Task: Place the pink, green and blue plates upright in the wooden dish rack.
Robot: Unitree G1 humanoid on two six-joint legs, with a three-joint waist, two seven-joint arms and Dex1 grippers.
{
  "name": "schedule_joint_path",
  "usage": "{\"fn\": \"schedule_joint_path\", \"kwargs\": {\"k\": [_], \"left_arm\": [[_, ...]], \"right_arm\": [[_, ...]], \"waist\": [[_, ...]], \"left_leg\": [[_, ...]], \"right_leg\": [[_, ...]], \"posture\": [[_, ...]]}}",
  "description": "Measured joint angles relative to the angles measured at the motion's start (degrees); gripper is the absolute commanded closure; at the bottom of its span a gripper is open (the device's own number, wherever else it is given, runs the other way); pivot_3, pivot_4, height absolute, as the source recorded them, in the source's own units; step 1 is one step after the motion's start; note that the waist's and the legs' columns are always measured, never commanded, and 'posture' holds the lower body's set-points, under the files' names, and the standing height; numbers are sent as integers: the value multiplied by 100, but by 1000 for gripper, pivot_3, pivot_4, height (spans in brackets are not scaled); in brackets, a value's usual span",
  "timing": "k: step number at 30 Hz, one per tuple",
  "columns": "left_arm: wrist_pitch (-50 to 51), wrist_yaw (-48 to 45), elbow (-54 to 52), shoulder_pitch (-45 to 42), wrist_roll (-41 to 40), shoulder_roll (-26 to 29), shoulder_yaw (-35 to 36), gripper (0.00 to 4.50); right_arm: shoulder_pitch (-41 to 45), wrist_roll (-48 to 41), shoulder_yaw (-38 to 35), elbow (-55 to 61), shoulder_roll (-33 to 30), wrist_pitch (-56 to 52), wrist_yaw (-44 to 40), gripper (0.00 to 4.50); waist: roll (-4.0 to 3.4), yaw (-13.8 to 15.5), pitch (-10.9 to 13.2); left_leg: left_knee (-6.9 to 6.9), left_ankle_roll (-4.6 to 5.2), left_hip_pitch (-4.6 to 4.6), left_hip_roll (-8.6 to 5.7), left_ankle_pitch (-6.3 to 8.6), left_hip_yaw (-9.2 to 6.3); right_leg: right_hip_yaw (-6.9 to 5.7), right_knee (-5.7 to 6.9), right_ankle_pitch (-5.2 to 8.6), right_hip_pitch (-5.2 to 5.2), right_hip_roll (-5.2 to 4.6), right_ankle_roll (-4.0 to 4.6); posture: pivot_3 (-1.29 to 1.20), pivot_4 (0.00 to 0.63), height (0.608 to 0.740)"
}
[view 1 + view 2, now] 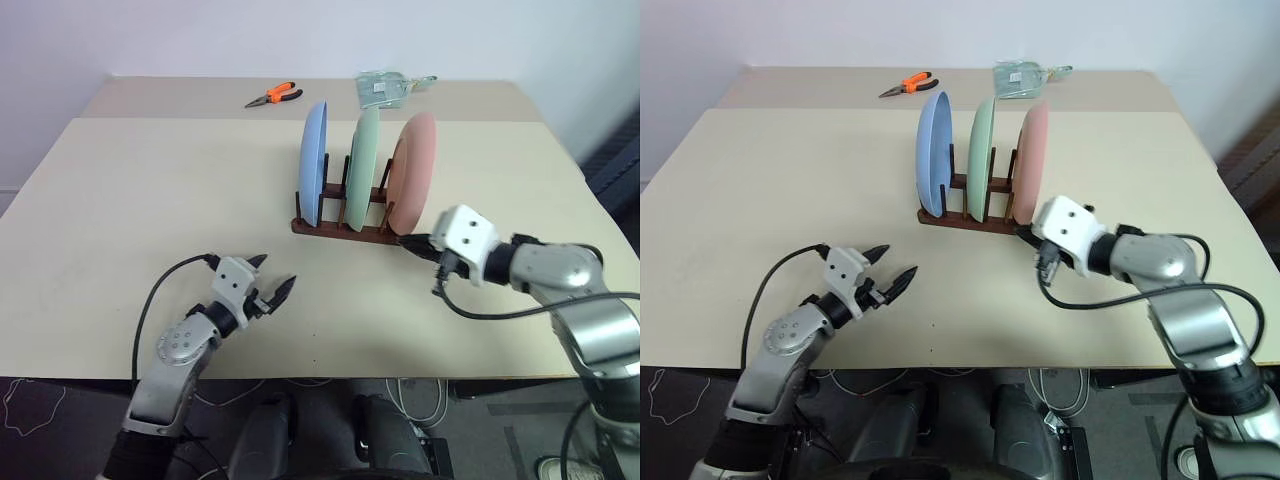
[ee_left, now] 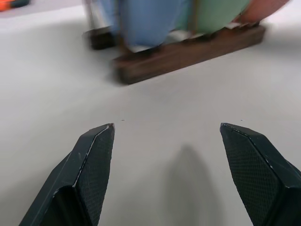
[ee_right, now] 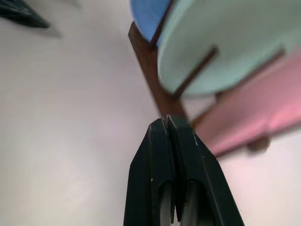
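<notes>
Blue plate [image 1: 314, 163], green plate [image 1: 364, 168], pink plate [image 1: 412, 172] stood upright in wooden dish rack [image 1: 340, 226] | left gripper [image 1: 272, 281] spread wide, empty; right gripper [image 1: 408, 241] closed, empty, beside rack corner

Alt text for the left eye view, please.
Blue plate, green plate and pink plate stand upright in a wooden rack on a table. Left hand open; right hand shut near the rack's end.
</notes>
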State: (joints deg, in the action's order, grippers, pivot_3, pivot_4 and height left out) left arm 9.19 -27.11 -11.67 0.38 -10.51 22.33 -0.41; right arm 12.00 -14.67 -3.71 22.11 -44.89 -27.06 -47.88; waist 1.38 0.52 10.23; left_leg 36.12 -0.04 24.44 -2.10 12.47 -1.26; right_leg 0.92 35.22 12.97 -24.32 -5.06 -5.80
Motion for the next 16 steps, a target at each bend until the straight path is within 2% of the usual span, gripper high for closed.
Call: {"fn": "schedule_joint_path", "kwargs": {"k": [3,5,16], "left_arm": [[-139,53,270,97,-1,302,583,824],[-194,62,347,160,-1,395,734,824],[-195,13,201,421,-18,397,828,824]], "right_arm": [[-309,-140,-489,-689,111,261,21,4481],[-352,-138,-562,-1010,129,460,7,4481],[-37,91,-312,-2027,560,1328,145,4481]], "waist": [[-3,-11,-1],[-3,-6,-1],[-3,3,-2]], "left_leg": [[2,0,-3,0,0,5],[2,0,-3,0,0,6],[2,-1,-3,0,0,6]], "right_leg": [[2,2,0,1,1,0],[2,1,0,1,0,0],[4,3,-1,1,-3,0]], "posture": [[0,150,738],[0,150,738],[0,150,738]]}}
